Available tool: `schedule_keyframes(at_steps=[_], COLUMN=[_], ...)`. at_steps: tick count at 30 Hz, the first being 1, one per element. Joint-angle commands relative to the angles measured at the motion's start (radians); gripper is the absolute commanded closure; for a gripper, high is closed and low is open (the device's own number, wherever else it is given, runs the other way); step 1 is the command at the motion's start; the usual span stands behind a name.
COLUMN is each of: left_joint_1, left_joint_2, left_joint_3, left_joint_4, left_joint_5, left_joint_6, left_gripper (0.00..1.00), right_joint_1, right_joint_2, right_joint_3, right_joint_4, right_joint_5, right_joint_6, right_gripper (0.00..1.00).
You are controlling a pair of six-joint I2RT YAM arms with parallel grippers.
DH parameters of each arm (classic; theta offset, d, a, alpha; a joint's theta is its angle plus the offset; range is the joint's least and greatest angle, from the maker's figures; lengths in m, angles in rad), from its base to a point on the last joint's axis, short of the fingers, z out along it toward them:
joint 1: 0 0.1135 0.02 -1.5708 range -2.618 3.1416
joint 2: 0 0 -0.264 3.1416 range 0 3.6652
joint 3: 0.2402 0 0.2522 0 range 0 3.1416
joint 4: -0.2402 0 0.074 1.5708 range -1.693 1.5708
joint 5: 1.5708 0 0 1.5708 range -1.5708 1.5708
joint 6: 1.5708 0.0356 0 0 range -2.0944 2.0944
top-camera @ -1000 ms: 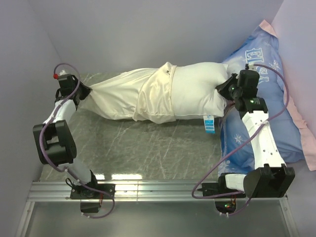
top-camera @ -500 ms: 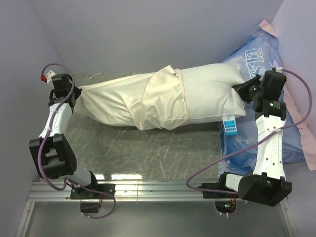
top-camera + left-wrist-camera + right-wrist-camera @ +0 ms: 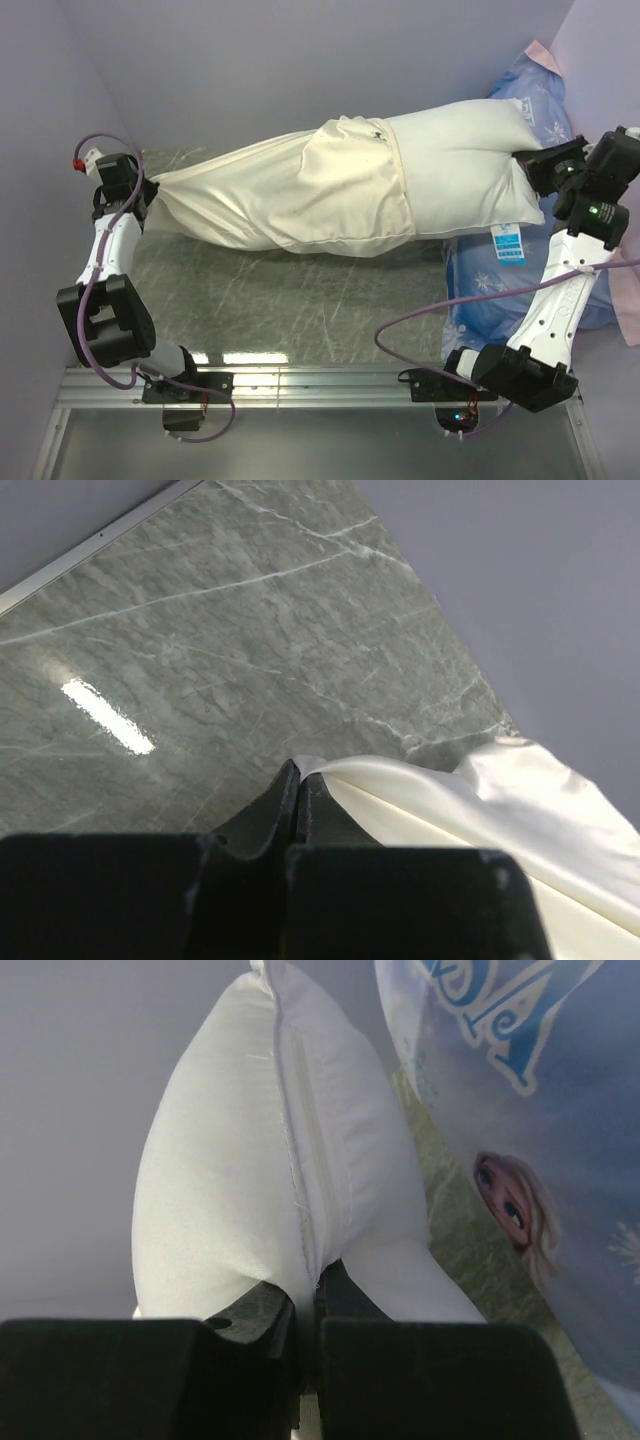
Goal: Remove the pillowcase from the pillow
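The cream pillowcase [image 3: 290, 190] lies stretched across the table and covers the left part of the white pillow [image 3: 460, 170]. The pillow's right part sticks out bare, with a small blue-and-white tag [image 3: 507, 242] hanging at its near edge. My left gripper [image 3: 150, 195] is shut on the pillowcase's left end; the left wrist view shows cream fabric [image 3: 440, 800] pinched between its closed jaws [image 3: 298, 780]. My right gripper [image 3: 530, 170] is shut on the pillow's right edge; the right wrist view shows the white seam [image 3: 300, 1160] squeezed in its jaws [image 3: 318, 1280].
A blue "ELSA" pillow [image 3: 560, 270] lies at the right, under and behind the right arm, and shows in the right wrist view [image 3: 520, 1110]. A pink cloth edge [image 3: 625, 300] lies beyond it. The grey marble table [image 3: 300, 300] is walled at left and back.
My right gripper has pulled the pillow rightward and my left gripper has moved left. The two have drawn apart, more white pillow is exposed and the pillowcase is stretched longer.
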Motion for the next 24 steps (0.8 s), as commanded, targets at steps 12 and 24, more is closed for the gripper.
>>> schedule_keyframes(at_steps=[12,24], left_joint_1=[0.098,0.114], left_joint_2=[-0.023,-0.039], left_joint_3=[0.029,0.055], left_joint_4=[0.069,0.064], left_joint_5=[-0.216,-0.219], left_joint_6=[0.012,0.009], left_gripper=[1.0,1.0], right_joint_1=[-0.241,-0.255], right_joint_2=[0.063,0.094], right_joint_3=[0.165,0.212], right_joint_4=[0.213,0.241], right_joint_5=[0.034,0.007], right_joint_6=[0.126,0.158], right_gripper=[1.0,1.0])
